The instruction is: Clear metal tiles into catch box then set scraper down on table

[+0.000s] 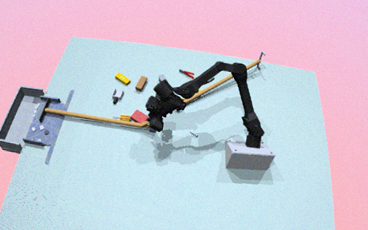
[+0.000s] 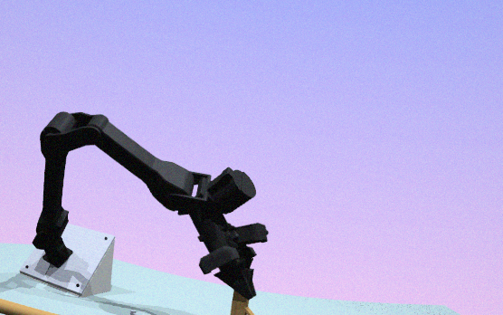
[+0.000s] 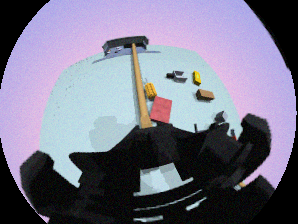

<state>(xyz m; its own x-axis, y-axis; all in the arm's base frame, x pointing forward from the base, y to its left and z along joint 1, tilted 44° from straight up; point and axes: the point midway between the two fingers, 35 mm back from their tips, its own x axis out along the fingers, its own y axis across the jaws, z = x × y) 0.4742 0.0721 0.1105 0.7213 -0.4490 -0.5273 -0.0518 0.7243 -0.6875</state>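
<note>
The long scraper has a tan handle and a dark crosswise blade. It lies low, pointing left, with the blade over the back part of the blue-grey steel bench plate, close to the grey catch box. Small tiles and a dark one lie on the plate's front part, beside the blade. My gripper is shut on the handle's near end, whose stub shows below the fingers in the exterior view.
A red square and an orange piece lie against the handle. A yellow block, a brown block, a grey clip, red pliers and a hooked rod lie behind. The robot base is at right.
</note>
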